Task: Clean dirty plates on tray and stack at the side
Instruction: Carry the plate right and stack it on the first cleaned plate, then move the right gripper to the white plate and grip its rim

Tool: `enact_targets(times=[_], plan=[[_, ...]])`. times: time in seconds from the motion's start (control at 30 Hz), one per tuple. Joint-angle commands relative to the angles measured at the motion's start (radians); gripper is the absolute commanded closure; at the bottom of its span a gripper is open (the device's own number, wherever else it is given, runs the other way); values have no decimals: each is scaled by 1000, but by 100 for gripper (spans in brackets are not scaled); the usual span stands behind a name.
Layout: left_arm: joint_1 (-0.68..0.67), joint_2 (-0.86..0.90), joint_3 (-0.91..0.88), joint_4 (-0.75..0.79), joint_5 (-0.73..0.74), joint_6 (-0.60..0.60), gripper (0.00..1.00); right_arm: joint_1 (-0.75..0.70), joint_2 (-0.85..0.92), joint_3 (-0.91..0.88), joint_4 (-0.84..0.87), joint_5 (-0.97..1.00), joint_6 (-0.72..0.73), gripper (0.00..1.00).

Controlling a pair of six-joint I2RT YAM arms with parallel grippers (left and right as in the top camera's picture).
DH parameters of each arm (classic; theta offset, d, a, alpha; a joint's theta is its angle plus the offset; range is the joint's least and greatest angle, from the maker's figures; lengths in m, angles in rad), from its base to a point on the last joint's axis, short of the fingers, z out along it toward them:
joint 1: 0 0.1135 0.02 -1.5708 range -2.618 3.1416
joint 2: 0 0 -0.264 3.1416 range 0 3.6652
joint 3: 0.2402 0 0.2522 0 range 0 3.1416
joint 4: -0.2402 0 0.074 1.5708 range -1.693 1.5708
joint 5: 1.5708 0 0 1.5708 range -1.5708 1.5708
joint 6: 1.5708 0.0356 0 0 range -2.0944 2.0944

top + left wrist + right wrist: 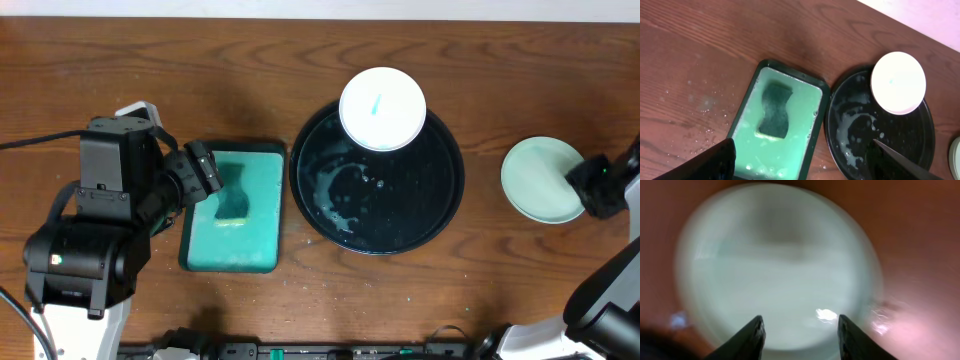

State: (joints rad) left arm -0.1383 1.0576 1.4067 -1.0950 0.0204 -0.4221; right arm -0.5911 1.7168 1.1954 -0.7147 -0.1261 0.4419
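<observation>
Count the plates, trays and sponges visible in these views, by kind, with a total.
Plates: 2, a white plate on the black tray and a green plate to its right; whether anything lies stacked under that one cannot be told.
Trays: 2, the black tray and a teal tray.
Sponges: 1, a sponge in the teal tray.
Total: 5
</observation>
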Motion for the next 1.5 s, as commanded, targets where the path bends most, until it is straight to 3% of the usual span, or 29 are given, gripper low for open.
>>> enact_targets(times=[0.0,0.2,0.33,0.43,0.6,0.67,0.73,0.8,0.83,1.2,1.3,1.37,1.47], plan=[[2,0,16,-1,-2,-1,17,98,-59,8,77,-360,-193,54],[2,0,16,-1,-2,-1,17,379,-30,5,190,-319,-322,52],[2,0,16,-1,-2,-2,16,573,59,5,337,-58,-377,42],[2,0,16,-1,-2,-1,16,663,149,5,454,56,-377,41],[2,0,16,-1,-2,-2,17,737,282,5,555,69,-376,44],[2,0,16,-1,-2,-2,17,743,299,5,552,69,-364,50],[2,0,16,-1,-2,-1,16,744,299,5,537,69,-349,69],[2,0,16,-1,-2,-1,17,744,286,5,511,66,-345,96],[2,0,16,-1,-2,-1,16,744,283,5,501,65,-345,99],[2,0,16,-1,-2,-1,17,745,78,5,122,-7,-338,99],[2,0,16,-1,-2,-1,17,745,77,4,37,-120,-319,99],[2,0,16,-1,-2,-1,17,754,84,-5,-79,-196,-268,99],[2,0,16,-1,-2,-2,17,786,84,-63,-156,-145,-110,99]])
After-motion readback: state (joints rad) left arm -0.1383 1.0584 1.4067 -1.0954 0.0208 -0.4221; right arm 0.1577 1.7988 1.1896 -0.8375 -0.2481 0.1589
